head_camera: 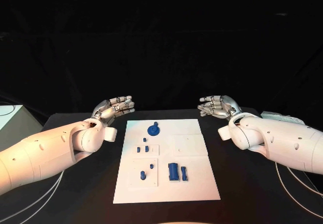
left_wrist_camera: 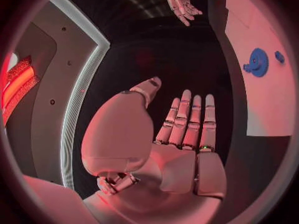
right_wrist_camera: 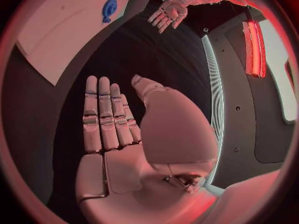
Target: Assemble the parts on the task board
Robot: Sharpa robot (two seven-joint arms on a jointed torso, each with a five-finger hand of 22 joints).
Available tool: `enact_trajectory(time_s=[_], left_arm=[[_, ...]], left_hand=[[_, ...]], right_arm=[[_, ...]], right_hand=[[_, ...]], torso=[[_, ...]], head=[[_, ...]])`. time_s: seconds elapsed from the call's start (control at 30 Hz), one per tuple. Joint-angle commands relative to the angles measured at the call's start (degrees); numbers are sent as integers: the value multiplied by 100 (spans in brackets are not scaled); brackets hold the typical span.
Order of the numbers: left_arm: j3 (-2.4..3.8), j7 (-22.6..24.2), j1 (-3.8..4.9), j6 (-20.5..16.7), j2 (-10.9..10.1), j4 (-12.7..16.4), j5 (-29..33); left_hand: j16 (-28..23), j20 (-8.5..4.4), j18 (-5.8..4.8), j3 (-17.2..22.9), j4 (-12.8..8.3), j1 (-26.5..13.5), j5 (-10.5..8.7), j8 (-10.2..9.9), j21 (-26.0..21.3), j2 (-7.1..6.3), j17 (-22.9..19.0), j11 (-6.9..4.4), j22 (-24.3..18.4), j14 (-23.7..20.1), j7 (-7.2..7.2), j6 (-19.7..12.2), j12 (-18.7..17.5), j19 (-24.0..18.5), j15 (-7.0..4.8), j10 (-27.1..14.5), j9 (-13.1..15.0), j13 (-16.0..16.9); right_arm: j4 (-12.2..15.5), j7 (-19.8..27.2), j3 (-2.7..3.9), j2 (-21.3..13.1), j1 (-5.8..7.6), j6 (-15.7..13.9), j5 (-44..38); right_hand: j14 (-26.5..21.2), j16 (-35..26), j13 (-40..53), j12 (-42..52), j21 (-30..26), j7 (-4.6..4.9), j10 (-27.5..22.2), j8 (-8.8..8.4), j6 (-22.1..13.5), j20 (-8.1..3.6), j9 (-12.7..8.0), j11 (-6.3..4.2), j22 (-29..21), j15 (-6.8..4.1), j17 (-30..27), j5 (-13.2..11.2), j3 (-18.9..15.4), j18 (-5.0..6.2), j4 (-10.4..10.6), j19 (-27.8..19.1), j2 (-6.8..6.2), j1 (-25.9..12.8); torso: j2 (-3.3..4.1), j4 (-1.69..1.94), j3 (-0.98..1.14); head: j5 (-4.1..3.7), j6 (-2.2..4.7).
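The white task board [head_camera: 195,186] lies in the middle of the black table. On it sit a blue gear [head_camera: 154,128] at the far end, several small blue pegs [head_camera: 144,149] further in, and a pair of upright blue blocks [head_camera: 178,171] with one more small piece [head_camera: 143,175] near the front. My left hand [head_camera: 113,109] hovers off the board's far left corner, fingers apart, holding nothing. My right hand [head_camera: 217,106] hovers off the far right corner, likewise open and holding nothing. The left wrist view shows the gear [left_wrist_camera: 256,61] on the board [left_wrist_camera: 261,104]; the right wrist view shows the gear [right_wrist_camera: 109,8] too.
A pale box [head_camera: 12,122] stands beyond the table's left edge. Bare black tabletop [head_camera: 256,186] flanks the board on both sides. Cables trail under both forearms.
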Motion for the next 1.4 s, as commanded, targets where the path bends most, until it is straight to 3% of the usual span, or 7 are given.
enact_trajectory(time_s=[0.03, 0.17, 0.2, 0.23, 0.47, 0.67, 1.4], left_arm=[[9, -5, -12, -102, -8, 83, -24], [32, 29, -43, -391, -22, 259, -40], [45, 48, -60, -549, -29, 355, -48], [54, 62, -73, -668, -35, 427, -54], [150, 206, -204, -1885, -92, 1166, -119], [231, 329, -315, -2918, -140, 1793, -174], [285, 409, -389, -3598, -172, 2206, -210]], left_hand=[[-1740, -1090, -763, -1880, -683, -2321, -848, -982, -1160, 873, -749, -711, -1320, -3361, -654, -3496, -720, -3175, -601, -4982, -938, -254], [-1740, -1090, -763, -1880, -683, -3076, -848, -982, -1160, 873, -749, -711, -1320, -3361, -654, -3496, -720, -3175, -601, -4982, -938, -254], [-1740, -1090, -763, -1880, -683, -7279, -848, -982, -1160, 873, -749, -711, -1320, -3361, -654, -3496, -720, -3175, -601, -4982, -938, -254], [-1740, -1090, -763, -1880, -683, -7279, -848, -982, -1160, 873, -749, -711, -1320, -3361, -654, -3496, -720, -3175, -601, -4982, -938, -254], [-1740, -1090, -763, -1880, -683, -7279, -848, -982, -1160, 873, -749, -711, -1320, -3361, -654, -3496, -720, -3175, -601, -4982, -938, -254], [-1740, -1090, -763, -1880, -683, -7279, -848, -982, -1160, 873, -749, -711, -1320, -3361, -654, -3496, -720, -3175, -601, -4982, -938, -254], [-1740, -1090, -763, -1880, -683, -7279, -848, -982, -1160, 873, -749, -711, -1320, -3361, -654, -3496, -720, -3175, -601, -4982, -938, -254]], right_arm=[[119, 27, 44, -21, -51, -105, 32], [408, 178, 182, -45, -170, -347, 304], [567, 260, 257, -58, -236, -480, 452], [686, 322, 314, -68, -285, -580, 565], [1653, 827, 775, -148, -685, -1391, 1473], [2033, 1025, 956, -180, -842, -1710, 1830], [2053, 1036, 965, -182, -850, -1727, 1850]], right_hand=[[-5733, -1486, -1269, -459, -255, -816, -5839, -1018, -3670, -708, -1061, -532, -2601, -288, -1871, -596, -1959, -744, -884, -5745, 914, -2377], [-5733, -1486, -1269, -459, -255, -816, -5839, -1018, -3670, -708, -1061, -532, -2601, -288, -1871, -596, -1959, -744, -884, -5745, 914, -3160], [-5733, -1486, -1269, -459, -255, -816, -5839, -1018, -3670, -708, -1061, -532, -2601, -288, -1871, -596, -1959, -744, -884, -5745, 914, -3381], [-5733, -1486, -1269, -459, -255, -816, -5839, -1018, -3670, -708, -1061, -532, -2601, -288, -1871, -596, -1959, -744, -884, -5745, 914, -7496], [-5733, -1486, -1269, -459, -255, -816, -5839, -1018, -3670, -708, -1061, -532, -2601, -288, -1871, -596, -1959, -744, -884, -5745, 914, -7496], [-5733, -1486, -1269, -459, -255, -816, -5839, -1018, -3670, -708, -1061, -532, -2601, -288, -1871, -596, -1959, -744, -884, -5745, 914, -7496], [-5733, -1486, -1269, -459, -255, -816, -5839, -1018, -3670, -708, -1061, -532, -2601, -288, -1871, -596, -1959, -744, -884, -5745, 914, -7496]], torso=[[-13, 3, 0], [-66, 12, 5], [-95, 16, 9], [-117, 19, 11], [-246, 39, 25], [-267, 43, 27], [-267, 43, 27]], head=[[-4, 36], [5, 181], [10, 260], [13, 320], [35, 672], [39, 730], [39, 730]])
